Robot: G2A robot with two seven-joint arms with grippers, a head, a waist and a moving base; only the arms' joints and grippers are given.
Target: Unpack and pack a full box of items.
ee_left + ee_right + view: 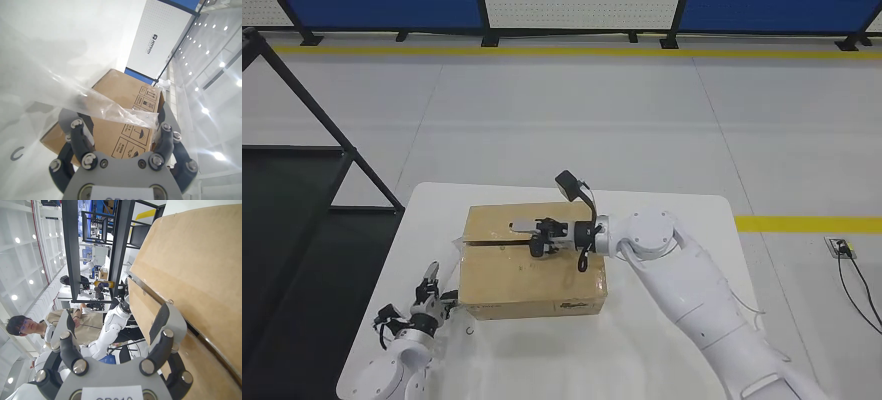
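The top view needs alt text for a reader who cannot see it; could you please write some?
A closed cardboard box sits on a white table, with the right gripper open over the seam between its top flaps. The left gripper, also open, is beside the box near the table's edge.

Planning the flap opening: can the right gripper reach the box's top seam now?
Likely yes: the open right gripper sits over the box top, one finger by the seam, nothing between.

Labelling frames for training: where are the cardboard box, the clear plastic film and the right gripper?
cardboard box [527,285], top view, flap nearer the robot.
clear plastic film [113,109], left wrist view, its crinkled middle.
right gripper [116,313], right wrist view, midway between fingertips.
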